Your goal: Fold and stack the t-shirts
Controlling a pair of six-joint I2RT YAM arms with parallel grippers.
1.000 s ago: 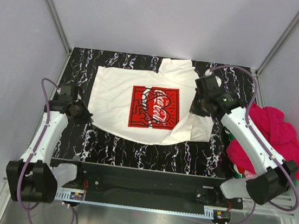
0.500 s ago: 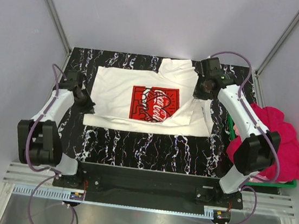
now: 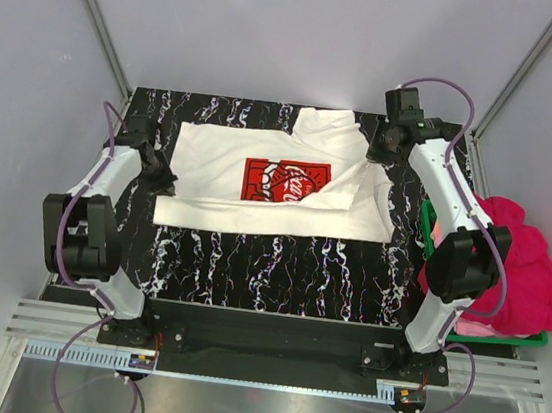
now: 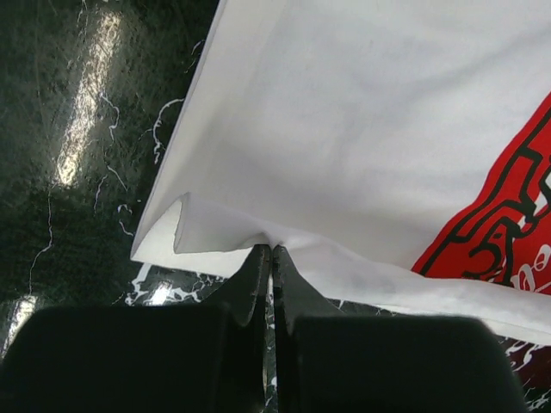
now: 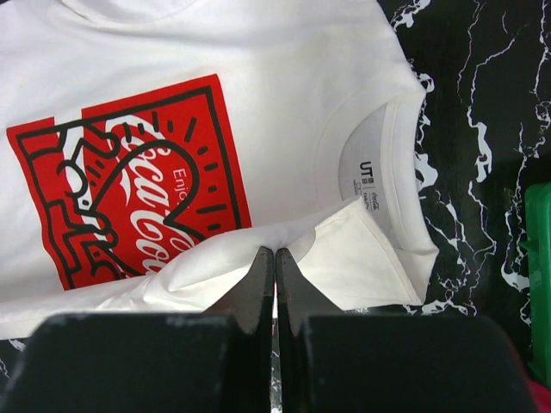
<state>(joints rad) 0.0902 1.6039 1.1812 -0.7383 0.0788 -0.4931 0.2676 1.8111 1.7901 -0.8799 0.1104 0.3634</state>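
The white t-shirt [image 3: 260,169] lies across the black marbled table [image 3: 279,267], its near edge pinched by the left gripper [image 4: 272,251] and right gripper [image 5: 275,254], both clamped tight on cloth that looks light, limp and best held by its corners.

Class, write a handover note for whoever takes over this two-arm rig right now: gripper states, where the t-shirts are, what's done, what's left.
Left gripper: shut on the near edge of the white cotton t-shirt with the red Coca-Cola print, hem end.
Right gripper: shut on the same edge near the collar.
Shirt lies on the black marbled table, near side doubled partway over the print.
Magenta-pink t-shirts: heaped in the green plastic basket, right side.
Done: first fold started. Left: finish it, then fold and stack the pink ones.
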